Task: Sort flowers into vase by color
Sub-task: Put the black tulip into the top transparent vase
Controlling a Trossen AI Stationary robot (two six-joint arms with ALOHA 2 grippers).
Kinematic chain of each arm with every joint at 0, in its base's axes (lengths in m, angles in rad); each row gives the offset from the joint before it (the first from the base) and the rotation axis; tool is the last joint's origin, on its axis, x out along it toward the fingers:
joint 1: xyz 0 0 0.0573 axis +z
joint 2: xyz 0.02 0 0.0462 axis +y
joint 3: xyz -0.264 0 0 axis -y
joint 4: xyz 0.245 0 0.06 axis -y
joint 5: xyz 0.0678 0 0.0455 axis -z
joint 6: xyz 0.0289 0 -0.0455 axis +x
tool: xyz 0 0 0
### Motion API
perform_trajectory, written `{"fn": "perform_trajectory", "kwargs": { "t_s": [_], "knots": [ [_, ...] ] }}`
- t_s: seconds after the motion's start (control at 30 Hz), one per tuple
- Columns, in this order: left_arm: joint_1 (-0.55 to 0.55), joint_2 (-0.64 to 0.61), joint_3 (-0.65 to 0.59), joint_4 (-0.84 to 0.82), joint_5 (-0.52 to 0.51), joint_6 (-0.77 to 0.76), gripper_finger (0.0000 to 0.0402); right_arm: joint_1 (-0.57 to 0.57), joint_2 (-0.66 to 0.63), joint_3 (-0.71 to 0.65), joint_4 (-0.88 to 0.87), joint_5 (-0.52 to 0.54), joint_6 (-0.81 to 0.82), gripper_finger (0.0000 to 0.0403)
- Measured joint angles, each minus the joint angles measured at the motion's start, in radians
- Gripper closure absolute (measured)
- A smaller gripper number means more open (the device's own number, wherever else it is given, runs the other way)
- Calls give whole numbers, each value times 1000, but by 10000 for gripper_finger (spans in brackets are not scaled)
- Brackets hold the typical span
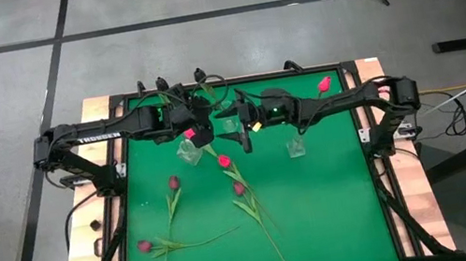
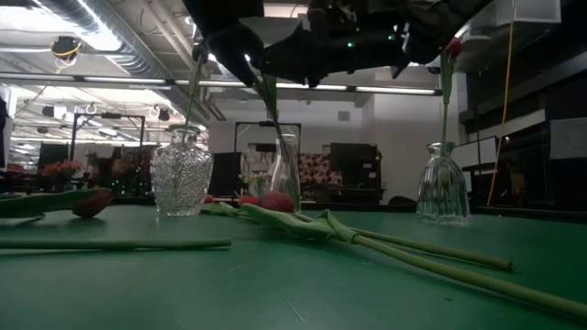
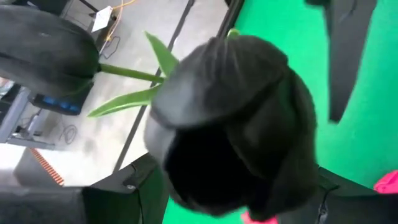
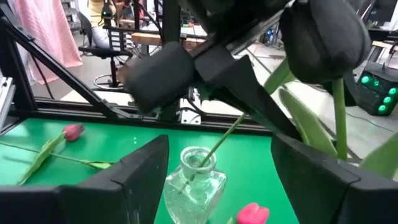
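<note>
Overhead, left tool [image 1: 198, 129] spread open beside near-black tulip [image 3: 233, 118] above vase [image 1: 187, 151]; right tool [image 1: 243, 133] open nearby

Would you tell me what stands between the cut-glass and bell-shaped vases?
A slim clear vase holding a stem, a red tulip head lying before it; the low view shows this.

Back of the green mat [image 1: 339, 198] is crowded: both arms meet over the glass vases [image 2: 182, 172], so no gap there. Loose tulips [image 1: 249, 199] clutter the middle and left front. Right front corner is wide open for passing.
</note>
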Motion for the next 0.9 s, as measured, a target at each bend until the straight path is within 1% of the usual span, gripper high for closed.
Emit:
{"fn": "perform_trajectory", "kwargs": {
  "t_s": [0.17,0.33,0.5,0.73,0.9],
  "knots": [
    [-4,0,0,14,15,-1,174,0,34,35,-3,25,-5,120],
    [-5,0,0,11,16,-1,174,-4,36,38,-3,86,-52,120],
    [-18,0,0,10,16,-1,174,-38,36,38,-2,124,-64,120],
    [-39,0,0,8,15,-22,174,-89,36,38,28,122,-35,120],
    [-70,0,0,1,16,-67,174,-87,36,38,32,122,-37,120]
  ]
}}
